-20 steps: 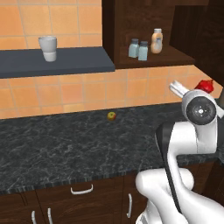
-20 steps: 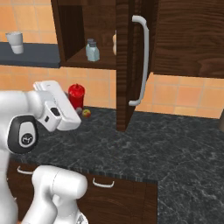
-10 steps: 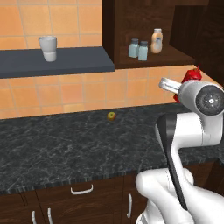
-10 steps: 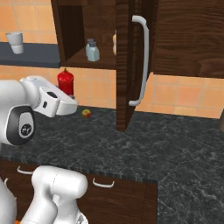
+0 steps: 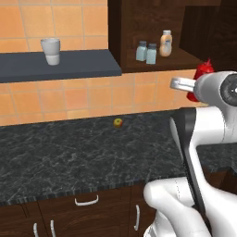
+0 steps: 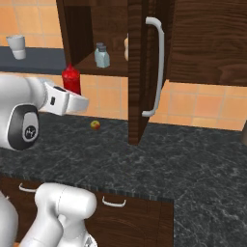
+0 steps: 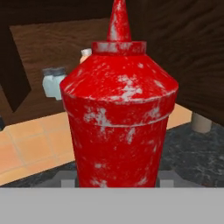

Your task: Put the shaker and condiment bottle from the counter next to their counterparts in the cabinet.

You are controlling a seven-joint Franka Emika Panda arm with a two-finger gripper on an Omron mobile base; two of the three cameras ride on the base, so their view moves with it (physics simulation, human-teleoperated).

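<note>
My gripper (image 7: 118,180) is shut on the bright red condiment bottle (image 7: 119,109), holding it upright in the air, above the black counter (image 5: 69,155) and in front of the open cabinet (image 5: 139,18). The bottle (image 5: 202,74) sits just below and right of the cabinet shelf in the left base view, and its top (image 6: 71,78) rises behind my hand in the right base view. Two pale blue-grey shakers (image 5: 146,52) with dark caps stand side by side on the shelf. Right of them is the tan-orange bottle (image 5: 166,43) with a white cap.
The cabinet door (image 6: 141,72) stands open with its silver handle (image 6: 157,67) facing me. A white cup (image 5: 51,51) stands on the grey-blue wall shelf (image 5: 60,65). A small yellow-red item (image 5: 118,122) lies on the counter near the tiled wall.
My hand has lifted the red bottle higher and carried it a little left, closer to the cabinet shelf. The shelf items have not moved.
</note>
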